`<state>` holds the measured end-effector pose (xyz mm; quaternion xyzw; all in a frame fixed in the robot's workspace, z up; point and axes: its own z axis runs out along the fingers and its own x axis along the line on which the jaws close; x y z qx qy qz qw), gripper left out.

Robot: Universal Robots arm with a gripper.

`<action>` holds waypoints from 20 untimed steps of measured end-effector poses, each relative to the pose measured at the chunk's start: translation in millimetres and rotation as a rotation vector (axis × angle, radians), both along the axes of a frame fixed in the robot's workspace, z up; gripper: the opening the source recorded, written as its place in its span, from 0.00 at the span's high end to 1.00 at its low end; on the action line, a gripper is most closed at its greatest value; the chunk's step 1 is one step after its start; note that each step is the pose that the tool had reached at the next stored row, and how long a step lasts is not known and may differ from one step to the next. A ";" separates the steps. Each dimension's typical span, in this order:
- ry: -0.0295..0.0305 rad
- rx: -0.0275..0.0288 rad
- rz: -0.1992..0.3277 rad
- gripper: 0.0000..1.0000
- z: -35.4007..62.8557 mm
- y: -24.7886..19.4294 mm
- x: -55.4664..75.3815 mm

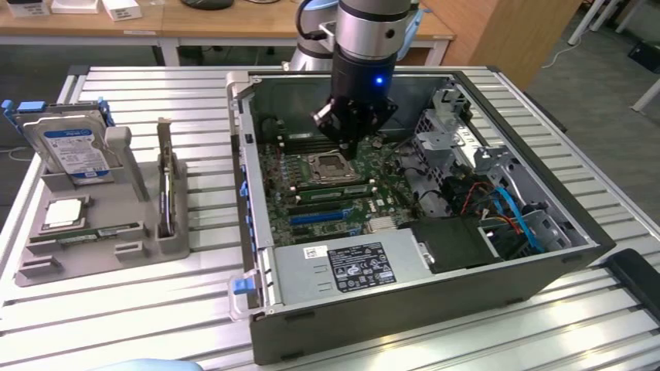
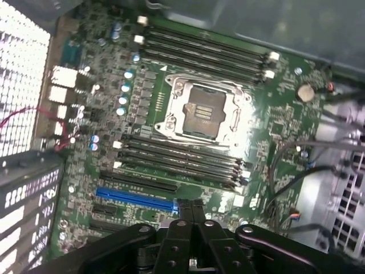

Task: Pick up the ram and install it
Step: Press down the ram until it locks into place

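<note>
The hand (image 1: 352, 151), pinched shut on nothing, hovers over the motherboard (image 1: 324, 182) while the ram (image 1: 85, 233), thin, stiff, fragile, best gripped by its long edges, lies in the tray (image 1: 144, 205) at nine o'clock.

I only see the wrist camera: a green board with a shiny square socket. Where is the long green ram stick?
Observer: The long, thin green ram stick lies in the grey plastic holder tray. The tray sits outside the open black computer case, on the exterior view's left.
Operator: Is the gripper holding it?
Observer: No. The gripper hangs shut and empty inside the case, above the square metal CPU socket.
Operator: What else is in the tray?
Observer: A boxy hard drive with a blue-white label stands upright at the tray's far end.
</note>
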<state>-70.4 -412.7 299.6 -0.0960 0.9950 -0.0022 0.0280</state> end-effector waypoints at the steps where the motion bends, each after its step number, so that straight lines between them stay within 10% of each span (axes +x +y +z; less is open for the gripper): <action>1: 0.0000 0.0000 -0.017 0.90 0.0 0.0 0.0; 14: 0.0000 0.0000 -0.240 0.90 -0.5 0.0 0.0; 20: 0.0000 0.0000 -0.253 0.90 -0.5 0.0 0.0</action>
